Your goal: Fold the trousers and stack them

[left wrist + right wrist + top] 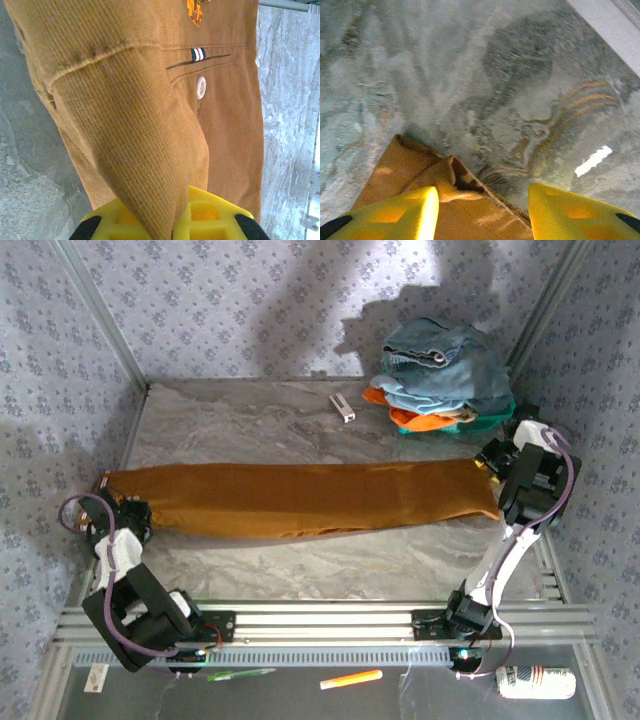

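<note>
I have the trousers (300, 498) stretched flat in one long band across the grey marbled table (250, 425), waist end at my left and leg hems at my right. Flower-patterned walls (250, 300) close the table in on three sides. In the far right corner a blue denim garment (445, 360) sits heaped on an orange cloth (410, 420), with a small pale object (342, 407) lying just beside them. The left gripper (170, 231) is at the waist end, its yellow fingers (212, 220) clamped on a fold of the fabric below the pocket button (201, 87). The right gripper (482, 210) hangs over the hem end with its jaws moderately apart. The hem corner lies between them, not pinched.
</note>
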Controlling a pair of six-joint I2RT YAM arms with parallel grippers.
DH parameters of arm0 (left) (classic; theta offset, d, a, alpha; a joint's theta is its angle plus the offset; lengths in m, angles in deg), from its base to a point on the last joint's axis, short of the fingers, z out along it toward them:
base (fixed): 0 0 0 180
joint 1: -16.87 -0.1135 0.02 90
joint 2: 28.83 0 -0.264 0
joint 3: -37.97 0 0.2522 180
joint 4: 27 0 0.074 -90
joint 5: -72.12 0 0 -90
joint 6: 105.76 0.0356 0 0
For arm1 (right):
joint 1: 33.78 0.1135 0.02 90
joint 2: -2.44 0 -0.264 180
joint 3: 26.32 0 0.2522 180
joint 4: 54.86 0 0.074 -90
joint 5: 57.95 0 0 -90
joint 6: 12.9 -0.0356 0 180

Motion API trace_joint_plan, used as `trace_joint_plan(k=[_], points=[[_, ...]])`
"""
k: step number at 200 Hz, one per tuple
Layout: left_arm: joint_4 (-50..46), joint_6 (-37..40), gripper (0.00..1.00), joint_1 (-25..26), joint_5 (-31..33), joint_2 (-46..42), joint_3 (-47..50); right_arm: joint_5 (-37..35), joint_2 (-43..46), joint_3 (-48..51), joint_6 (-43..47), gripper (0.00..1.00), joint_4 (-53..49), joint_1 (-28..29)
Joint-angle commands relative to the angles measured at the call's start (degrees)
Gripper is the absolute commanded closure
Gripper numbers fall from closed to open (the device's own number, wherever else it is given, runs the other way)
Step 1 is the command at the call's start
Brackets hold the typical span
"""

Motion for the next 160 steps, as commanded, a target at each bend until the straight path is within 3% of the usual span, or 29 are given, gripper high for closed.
trace_joint_plan(k=[1, 14, 39, 54, 160], points=[[3.55, -0.62, 1.0, 0.35, -2.04, 0.41, 0.18, 1.25, -0.86, -2.33, 2.01, 0.53, -3.04, 0.41], [3.65, -0.62, 1.0, 0.39, -2.2, 0.5, 0.09, 0.97, -1.06, -3.04, 2.36, 0.58, -3.62, 0.19], [3.65, -0.62, 1.0, 0.5, -2.22, 0.35, 0.14, 1.32, -0.85, -3.32, 2.63, 0.88, -3.83, 0.02], [3.48, -0.53, 1.0, 0.58, -2.22, 0.35, 0.21, 1.91, -0.49, -3.01, 2.58, 1.0, -3.49, 0.1], [1.83, -0.27, 1.0, 0.61, -1.24, -1.19, -0.43, -3.87, 12.17, -0.31, -0.9, 1.0, -0.62, 0.84]])
